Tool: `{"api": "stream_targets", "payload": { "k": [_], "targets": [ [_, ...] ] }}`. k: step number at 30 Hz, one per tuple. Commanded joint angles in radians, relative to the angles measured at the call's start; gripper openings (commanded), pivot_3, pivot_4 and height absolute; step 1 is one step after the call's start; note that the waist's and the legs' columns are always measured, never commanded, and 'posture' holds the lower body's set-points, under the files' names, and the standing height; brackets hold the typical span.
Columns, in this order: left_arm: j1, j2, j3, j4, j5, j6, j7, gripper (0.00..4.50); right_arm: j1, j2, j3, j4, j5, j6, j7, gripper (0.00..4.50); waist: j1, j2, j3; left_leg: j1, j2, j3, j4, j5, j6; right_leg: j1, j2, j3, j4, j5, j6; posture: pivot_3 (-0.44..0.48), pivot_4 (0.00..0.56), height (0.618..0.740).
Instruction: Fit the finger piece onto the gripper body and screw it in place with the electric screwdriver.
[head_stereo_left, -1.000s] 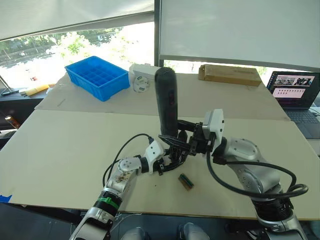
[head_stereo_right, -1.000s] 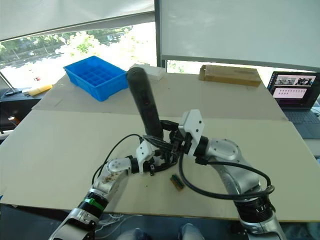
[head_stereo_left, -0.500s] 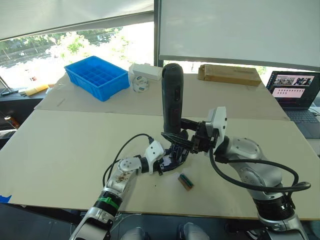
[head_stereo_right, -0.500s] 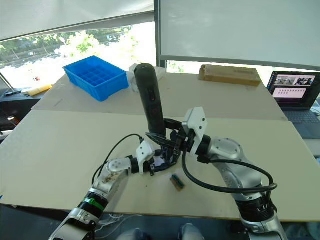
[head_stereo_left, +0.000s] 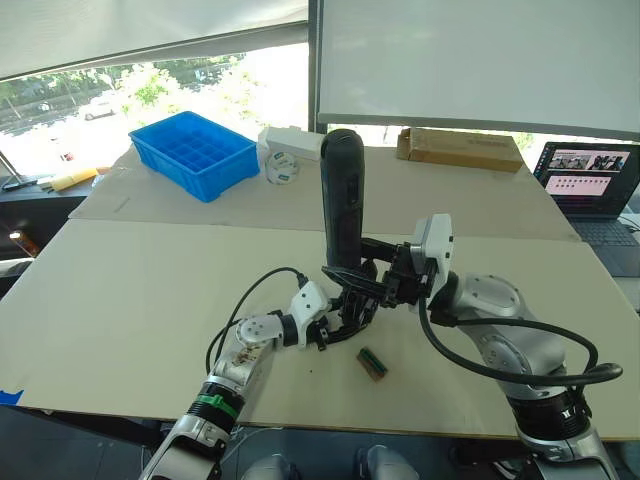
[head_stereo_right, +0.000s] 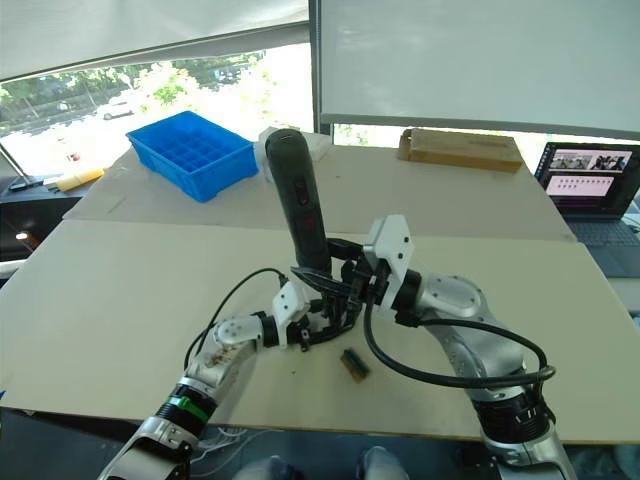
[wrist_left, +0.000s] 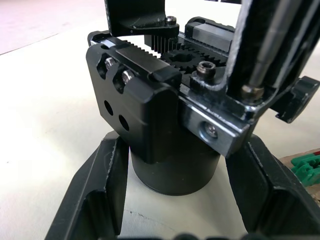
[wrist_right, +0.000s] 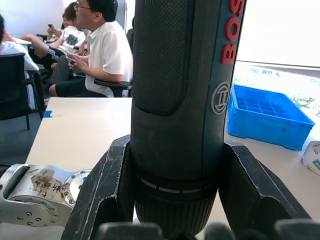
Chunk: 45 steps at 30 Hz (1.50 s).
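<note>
Gripper body (wrist_left: 165, 125) stands on the beige table (head_stereo_left: 120, 300) near the front edge, its round base held between the two fingers of the left gripper (head_stereo_left: 335, 325), which is closed around it from the left. In the left wrist view the top of the body shows toothed racks, a centre gear, and several screw heads already seated; a metal bit (wrist_left: 270, 55) comes down at its far corner. Whether the finger piece is already mounted cannot be told from these views; no loose black wedge shows on the table. Judgement: work is in the screwing stage, with the final tightening and release not yet done. Just above the body, the electric screwdriver (head_stereo_left: 340, 205) stands nearly upright, tip down onto the assembly, clamped low on its barrel by the right gripper (head_stereo_left: 385, 285). Readable writing: red letters "BOS" on the screwdriver's barrel, cut off at the frame edge, with a round embossed logo beneath. In front of the assembly and slightly to the right, a small green-and-brown block (head_stereo_left: 373, 363) lies on the table, apart from both grippers.
</note>
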Motion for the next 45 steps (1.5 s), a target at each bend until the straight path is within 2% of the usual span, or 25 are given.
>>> {"api": "stream_targets", "payload": {
  "k": [1,7,15,19,20,23,26,29,33,36,39,41,45],
  "targets": [
    [0.024,0.018,-0.02,0.021,0.03,0.028,0.0,2.27,-0.055,-0.024,-0.097,-0.006,0.078,-0.022,0.067,1.91,0.0,0.0,0.001,-0.001,0.0,0.0,0.0,0.0,0.0,-0.001,0.0,0.0,0.0,0.0,0.0,0.0,0.15,0.74],
    [0.014,0.018,-0.017,0.061,0.055,0.02,0.049,2.27,-0.137,-0.06,-0.177,-0.04,0.181,-0.01,0.125,1.91,0.002,0.001,0.007,-0.005,0.0,0.0,0.001,0.001,-0.001,-0.004,0.001,-0.002,0.0,0.001,0.0,0.0,0.15,0.74],
    [0.017,0.008,-0.002,0.074,0.028,0.004,0.063,2.27,-0.107,-0.074,-0.237,-0.148,0.296,0.037,0.113,1.91,0.002,-0.001,0.009,-0.005,0.0,-0.001,0.002,0.001,0.0,-0.002,0.0,-0.002,-0.001,0.002,0.001,0.0,0.15,0.74],
    [0.032,0.033,0.015,0.032,0.004,-0.004,0.039,4.27,-0.119,-0.158,-0.307,-0.216,0.524,0.19,0.028,1.91,0.002,-0.001,0.009,-0.005,0.0,-0.001,0.001,0.001,0.0,-0.003,0.0,-0.002,-0.001,0.003,0.001,0.0,0.15,0.74],
    [0.039,0.048,0.021,0.016,0.003,-0.01,0.033,4.45,-0.119,-0.188,-0.33,-0.226,0.581,0.223,0.004,1.91,0.0,-0.001,0.01,-0.005,0.0,-0.001,0.001,0.001,0.0,-0.003,0.0,-0.002,-0.001,0.003,0.0,0.0,0.15,0.74],
    [0.078,0.121,0.049,-0.065,-0.024,-0.015,-0.016,4.45,-0.112,-0.304,-0.419,-0.221,0.733,0.31,-0.047,1.91,-0.009,-0.001,0.011,-0.005,0.0,-0.001,0.0,0.001,-0.001,-0.005,0.0,-0.001,-0.001,0.002,-0.001,0.0,0.15,0.74],
    [0.132,0.206,0.106,-0.155,-0.085,0.0,-0.066,4.45,-0.062,-0.437,-0.522,-0.165,0.788,0.387,-0.023,1.91,-0.011,-0.001,0.013,-0.005,0.0,-0.001,-0.002,0.002,-0.003,-0.007,0.0,-0.001,0.0,0.001,-0.003,0.0,0.15,0.74],
    [0.206,0.307,0.209,-0.259,-0.196,0.04,-0.131,4.45,0.061,-0.608,-0.66,-0.033,0.765,0.513,0.08,1.91,-0.006,-0.001,0.015,-0.006,0.0,-0.001,-0.005,0.003,-0.004,-0.008,0.001,-0.001,0.0,0.0,-0.004,0.0,0.15,0.74],
    [0.3,0.423,0.332,-0.373,-0.374,0.116,-0.262,4.45,0.331,-0.848,-0.757,0.147,0.566,0.682,0.3,1.91,0.006,0.0,0.016,-0.014,0.0,-0.001,-0.003,0.003,-0.003,-0.014,0.0,-0.001,-0.001,0.001,-0.003,0.0,0.15,0.74],
    [0.344,0.488,0.389,-0.416,-0.442,0.154,-0.33,4.45,0.462,-0.956,-0.694,0.253,0.409,0.716,0.357,1.91,0.01,0.002,0.018,-0.019,0.0,-0.001,0.002,0.003,-0.002,-0.017,0.0,-0.002,0.0,0.002,0.0,0.0,0.15,0.74],
    [0.355,0.529,0.433,-0.421,-0.471,0.171,-0.359,4.45,0.49,-0.996,-0.545,0.337,0.273,0.674,0.35,1.91,0.003,0.004,0.019,-0.02,-0.001,0.0,0.004,0.002,-0.002,-0.017,0.001,-0.001,-0.001,0.001,0.003,0.0,0.15,0.74],
    [0.352,0.543,0.451,-0.409,-0.475,0.173,-0.372,4.45,0.464,-1.002,-0.42,0.38,0.19,0.656,0.33,1.91,0.002,0.006,0.021,-0.02,-0.001,0.0,0.003,0.002,-0.002,-0.017,0.001,0.0,-0.001,-0.003,0.01,0.0,0.15,0.74],
    [0.345,0.559,0.469,-0.408,-0.471,0.173,-0.382,4.45,0.35,-0.93,-0.239,0.494,0.036,0.58,0.299,1.91,0.001,0.011,0.025,-0.02,-0.001,0.002,0.003,0.003,-0.003,-0.018,0.003,0.001,0.001,-0.003,0.01,0.0,0.15,0.74]
  ]
}}
